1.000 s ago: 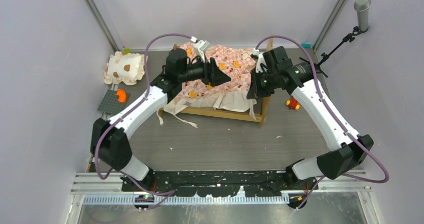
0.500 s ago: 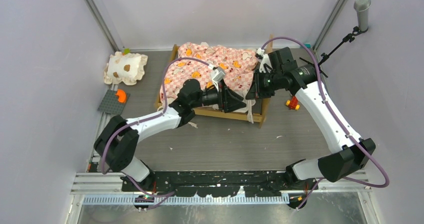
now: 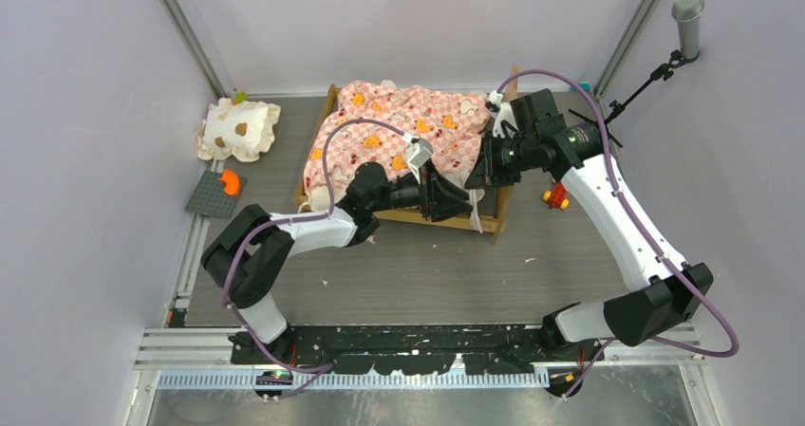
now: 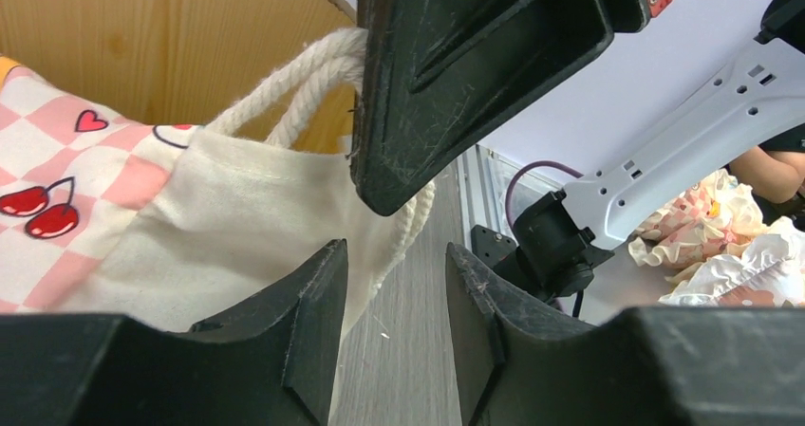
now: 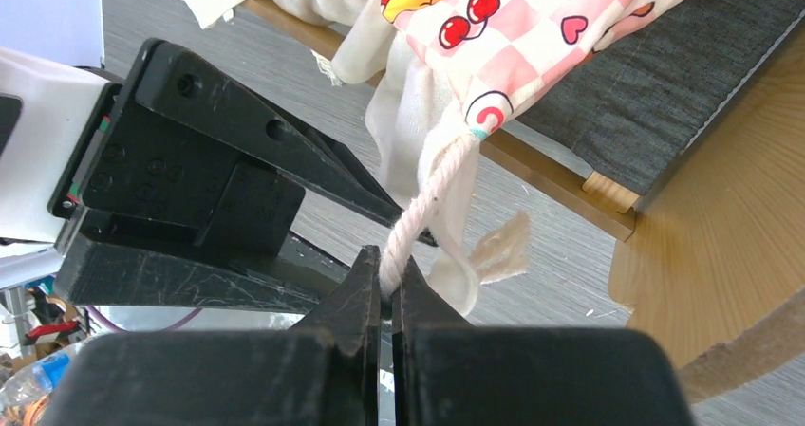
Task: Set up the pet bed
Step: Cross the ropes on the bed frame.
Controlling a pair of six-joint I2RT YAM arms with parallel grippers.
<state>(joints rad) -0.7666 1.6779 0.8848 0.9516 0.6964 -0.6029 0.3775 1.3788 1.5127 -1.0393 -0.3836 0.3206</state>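
The pet bed is a light-wood frame (image 3: 418,217) with a pink checkered mattress (image 3: 399,132) lying rumpled over it. At the bed's front right corner my right gripper (image 3: 477,175) is shut on the mattress's white rope tie (image 5: 427,198), which runs taut from the fabric corner into the jaws (image 5: 384,274). My left gripper (image 3: 465,198) sits low at the same corner and stands open (image 4: 394,284), with bare floor showing in the gap. The cream ruffle (image 4: 218,227) and the rope (image 4: 304,84) hang by its left finger, under the right gripper's fingers (image 4: 456,84).
A small cream spotted pillow (image 3: 237,130) lies at the back left. A grey plate with an orange piece (image 3: 218,189) sits in front of it. A red and yellow toy (image 3: 555,198) is right of the bed. A microphone on a stand (image 3: 687,23) is at the back right wall.
My left arm has swung down from over the mattress to the bed's front right corner, and its jaws have narrowed. The right gripper has shifted slightly, still holding the rope.
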